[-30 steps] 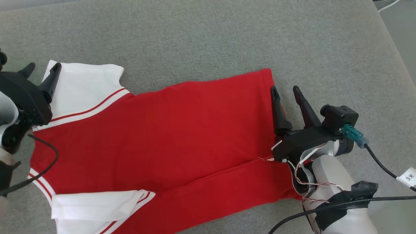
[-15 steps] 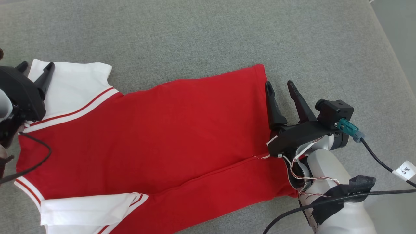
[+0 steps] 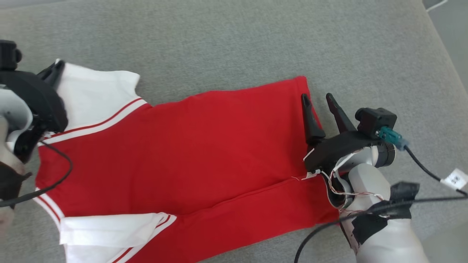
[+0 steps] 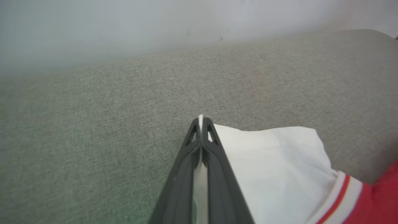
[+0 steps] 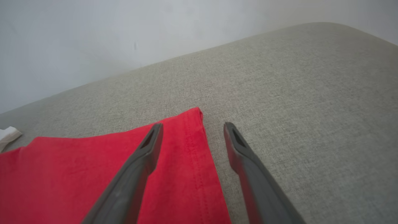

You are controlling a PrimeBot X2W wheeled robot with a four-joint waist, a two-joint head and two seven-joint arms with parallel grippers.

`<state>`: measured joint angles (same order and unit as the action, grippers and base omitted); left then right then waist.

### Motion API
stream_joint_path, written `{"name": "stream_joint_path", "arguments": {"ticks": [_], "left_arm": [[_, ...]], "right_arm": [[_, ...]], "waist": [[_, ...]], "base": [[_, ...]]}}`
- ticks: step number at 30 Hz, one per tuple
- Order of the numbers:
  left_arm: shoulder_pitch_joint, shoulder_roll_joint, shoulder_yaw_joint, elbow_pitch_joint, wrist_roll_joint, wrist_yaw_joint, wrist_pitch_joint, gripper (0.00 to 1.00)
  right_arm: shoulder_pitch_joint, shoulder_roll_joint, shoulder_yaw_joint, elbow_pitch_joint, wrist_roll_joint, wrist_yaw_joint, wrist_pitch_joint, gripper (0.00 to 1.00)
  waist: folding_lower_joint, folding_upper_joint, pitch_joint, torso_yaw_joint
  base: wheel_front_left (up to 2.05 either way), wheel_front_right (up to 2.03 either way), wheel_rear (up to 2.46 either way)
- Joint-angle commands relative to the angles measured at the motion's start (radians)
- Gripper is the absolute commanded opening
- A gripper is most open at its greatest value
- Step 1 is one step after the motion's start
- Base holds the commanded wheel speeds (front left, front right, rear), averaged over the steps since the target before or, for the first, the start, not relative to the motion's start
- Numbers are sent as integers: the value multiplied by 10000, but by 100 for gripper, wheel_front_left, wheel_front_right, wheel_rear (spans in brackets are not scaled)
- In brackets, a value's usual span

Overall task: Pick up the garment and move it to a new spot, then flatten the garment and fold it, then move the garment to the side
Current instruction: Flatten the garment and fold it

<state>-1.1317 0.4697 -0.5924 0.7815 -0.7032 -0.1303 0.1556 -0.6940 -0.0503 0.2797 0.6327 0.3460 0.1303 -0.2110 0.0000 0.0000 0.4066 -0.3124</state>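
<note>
Found red-and-white garment [image 3: 204,146] spread flat on grey upholstered surface [image 3: 256,44], reaching its near edge. Noted right pincer [image 3: 316,98] gaping, gripping nothing, astride red hem [image 5: 199,161] at garment's right end. Farther back, toward left edge, noted left pincer [image 4: 201,119] clamped on white sleeve [image 4: 273,161] corner.

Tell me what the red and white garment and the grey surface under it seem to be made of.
The garment looks like soft knit cloth, possibly cotton, matte: it lies in shallow creases and has a stitched hem. The grey surface looks like coarse woven upholstery, matte, with a speckled weave; its rounded edge suggests padding.
</note>
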Motion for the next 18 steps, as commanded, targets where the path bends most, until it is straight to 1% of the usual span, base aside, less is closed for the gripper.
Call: {"name": "stream_joint_path", "arguments": {"ticks": [1, 8, 16, 17, 18], "left_arm": [[70, 32, -72, -59, -79, 7, -128, 0], [441, -68, -564, -982, -566, 6, -887, 0], [668, -28, -919, -1900, -992, 6, -1222, 0], [673, -23, -945, -1979, -984, 6, -1253, 0], [677, -26, -969, -2048, -997, 6, -1256, 0]], "right_arm": [[-108, 7, -71, 126, -85, 9, 97, 100], [-836, -70, -1000, 1104, -685, 9, 898, 100], [-1707, -216, -1910, 2217, -1164, 7, 1517, 100], [-1802, -226, -2015, 2363, -1233, 9, 1579, 98], [-1894, -233, -2097, 2498, -1289, 9, 1608, 91]], "waist": [[0, 0, -222, 261], [0, 0, -471, 888], [0, 0, -347, 1342], [0, 0, -323, 1377], [0, 0, -293, 1411]], "base": [[0, 0, 0], [0, 0, 0], [0, 0, 0], [0, 0, 0], [0, 0, 0]]}}
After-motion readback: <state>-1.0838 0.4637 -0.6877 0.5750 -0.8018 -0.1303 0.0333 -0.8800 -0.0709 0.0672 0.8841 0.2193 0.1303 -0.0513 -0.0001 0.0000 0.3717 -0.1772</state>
